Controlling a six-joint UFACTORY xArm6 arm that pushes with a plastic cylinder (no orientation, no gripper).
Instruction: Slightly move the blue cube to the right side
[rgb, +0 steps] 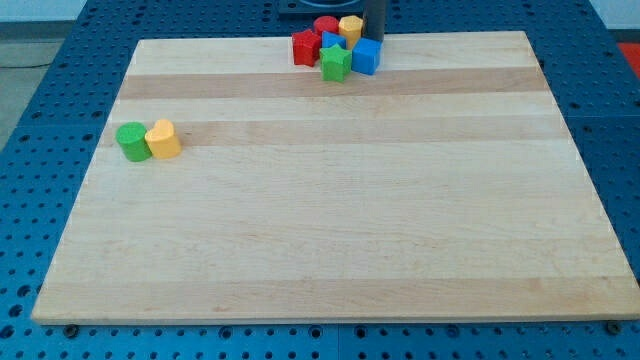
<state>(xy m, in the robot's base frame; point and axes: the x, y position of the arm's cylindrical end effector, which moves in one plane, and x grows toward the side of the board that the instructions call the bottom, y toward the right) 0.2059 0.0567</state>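
At the far edge of the bench (330, 250), right of centre, my tip (377, 38) comes down as a dark rod; it is a plain rod with no jaws, so it neither opens nor closes and grips nothing. Its lower end sits just behind the blue cube (367, 56), touching or nearly touching that block's far top edge; I cannot tell which. That blue cube is the rightmost block of a tight cluster at the far edge. Just left of the rod is a yellow block (350, 26), and beside that a red cylinder (326, 24). Nearer, a green star-shaped block (336, 63) stands against the blue cube's left side, with a second blue block (331, 41) partly hidden behind it. A red block (305, 48) closes the cluster on the left. Well apart, near the bench's left edge, a green cylinder (132, 141) and a yellow rounded block (164, 139) stand touching side by side
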